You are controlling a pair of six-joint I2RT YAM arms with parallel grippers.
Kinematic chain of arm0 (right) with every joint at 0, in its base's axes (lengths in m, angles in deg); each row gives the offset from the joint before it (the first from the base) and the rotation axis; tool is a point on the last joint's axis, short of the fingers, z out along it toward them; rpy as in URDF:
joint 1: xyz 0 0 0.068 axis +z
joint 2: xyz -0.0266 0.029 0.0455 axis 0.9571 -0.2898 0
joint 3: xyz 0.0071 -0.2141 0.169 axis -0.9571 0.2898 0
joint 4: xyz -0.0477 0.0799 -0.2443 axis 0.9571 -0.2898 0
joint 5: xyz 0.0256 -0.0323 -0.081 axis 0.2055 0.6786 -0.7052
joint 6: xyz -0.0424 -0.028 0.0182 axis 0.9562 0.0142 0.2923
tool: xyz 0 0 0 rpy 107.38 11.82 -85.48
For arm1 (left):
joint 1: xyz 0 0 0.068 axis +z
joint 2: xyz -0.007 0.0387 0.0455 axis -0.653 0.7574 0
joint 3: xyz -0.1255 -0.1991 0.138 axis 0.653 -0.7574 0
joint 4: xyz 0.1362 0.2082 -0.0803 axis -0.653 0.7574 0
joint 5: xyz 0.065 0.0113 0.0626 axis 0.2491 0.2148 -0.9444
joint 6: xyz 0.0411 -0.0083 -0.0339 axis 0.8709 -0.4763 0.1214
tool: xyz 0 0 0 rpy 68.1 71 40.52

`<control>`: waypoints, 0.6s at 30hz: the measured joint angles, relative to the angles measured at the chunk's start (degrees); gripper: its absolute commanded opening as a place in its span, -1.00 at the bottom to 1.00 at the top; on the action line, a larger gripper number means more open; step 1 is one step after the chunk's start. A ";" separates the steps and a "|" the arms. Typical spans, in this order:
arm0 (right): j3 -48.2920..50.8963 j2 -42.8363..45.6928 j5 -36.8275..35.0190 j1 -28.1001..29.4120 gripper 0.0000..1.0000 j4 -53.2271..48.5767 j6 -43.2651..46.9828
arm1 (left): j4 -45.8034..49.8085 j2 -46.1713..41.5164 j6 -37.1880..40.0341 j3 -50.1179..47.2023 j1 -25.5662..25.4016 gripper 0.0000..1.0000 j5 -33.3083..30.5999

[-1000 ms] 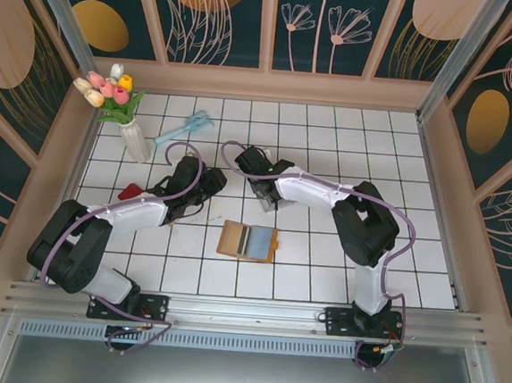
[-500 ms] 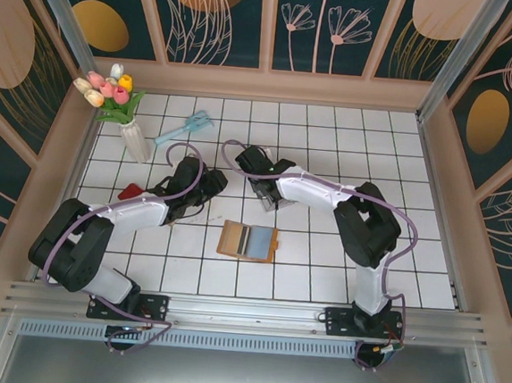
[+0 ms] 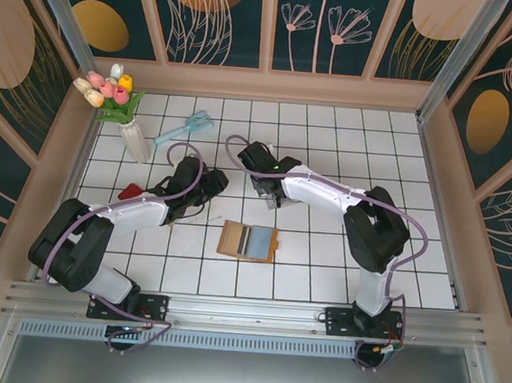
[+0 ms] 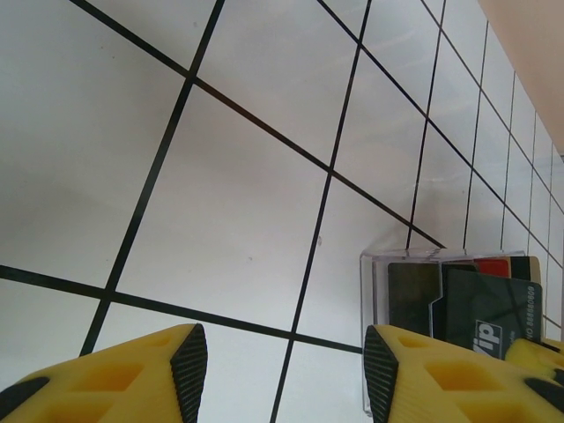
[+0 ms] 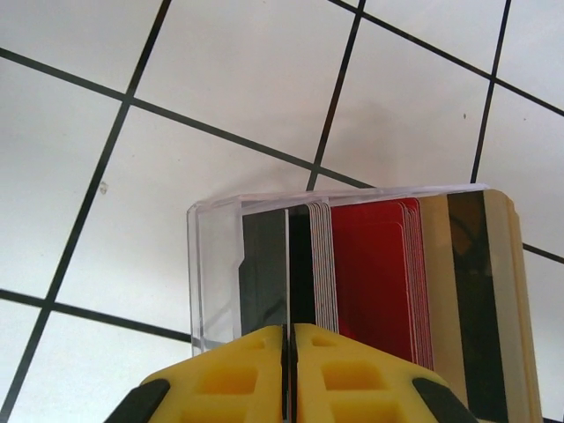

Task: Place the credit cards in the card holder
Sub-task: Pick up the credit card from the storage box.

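Right wrist view: the right pincer (image 5: 288, 342) is pinching the top edge of a thin black plastic card (image 5: 300, 264).

The small, thin plastic credit cards (image 5: 370, 273) in red, black, tan and grey are standing packed in a clear plastic tray (image 5: 216, 264) on the white tiled table (image 5: 220, 88), near the orange-brown leather card holder (image 3: 248, 241) that is lying open. They are looking light, stiff and slick, so I reckon the exposed edge is the only place to take hold, and squarely, lest one slip. The left pincer (image 4: 286, 361) is hanging spread and empty.
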State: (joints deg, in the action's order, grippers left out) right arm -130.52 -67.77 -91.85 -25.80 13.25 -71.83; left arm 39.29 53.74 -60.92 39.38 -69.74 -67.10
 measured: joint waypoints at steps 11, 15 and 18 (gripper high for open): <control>7.45 18.05 13.14 -1.01 -0.95 6.38 -8.72 | -3.43 -2.45 1.79 -0.59 0.00 0.27 6.19; 19.58 28.37 26.86 -6.36 -0.96 18.23 -15.52 | -10.47 -6.21 2.14 -3.10 0.04 0.36 14.08; 30.47 35.41 38.27 -13.44 -0.97 29.29 -22.95 | -16.90 -7.13 1.57 -3.80 0.04 0.36 20.90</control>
State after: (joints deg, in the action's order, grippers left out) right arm -100.05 -32.36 -53.58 -39.24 42.54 -94.78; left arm 22.39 46.61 -59.35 35.58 -69.69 -46.21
